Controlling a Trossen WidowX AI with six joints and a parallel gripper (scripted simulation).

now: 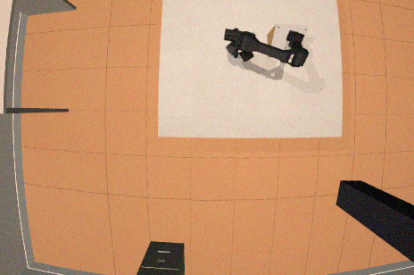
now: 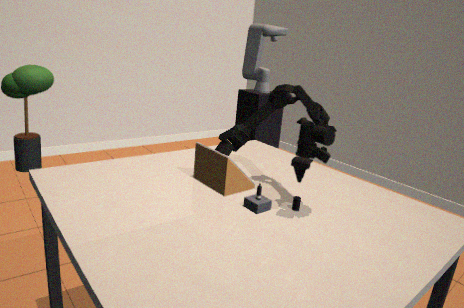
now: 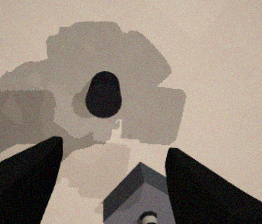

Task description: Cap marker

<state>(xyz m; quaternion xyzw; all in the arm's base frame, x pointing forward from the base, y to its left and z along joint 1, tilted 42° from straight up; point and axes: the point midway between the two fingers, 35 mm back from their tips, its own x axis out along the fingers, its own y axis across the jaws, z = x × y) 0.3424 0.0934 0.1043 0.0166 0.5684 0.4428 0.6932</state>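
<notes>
The black cap (image 2: 296, 203) (image 3: 104, 95) stands upright on the table, to the right of the holder block in the exterior view. The grey holder block (image 2: 257, 205) (image 3: 126, 202) holds the marker (image 2: 259, 191) upright, its dark tip up and bare; the wrist view shows the marker's end (image 3: 149, 218) at the bottom edge. My gripper (image 2: 300, 180) (image 3: 115, 151) is open and empty, pointing down above the table, higher than the cap. In the wrist view the cap lies beyond the fingertips. In the top view the arm hides the cap, block and marker.
A wedge-shaped stand (image 1: 271, 35) (image 2: 212, 173) with a wooden side and pale sloping top is under the arm's base, behind the holder block in the exterior view. The arm's shadow falls on the table (image 1: 201, 108) (image 2: 165, 256) around the cap.
</notes>
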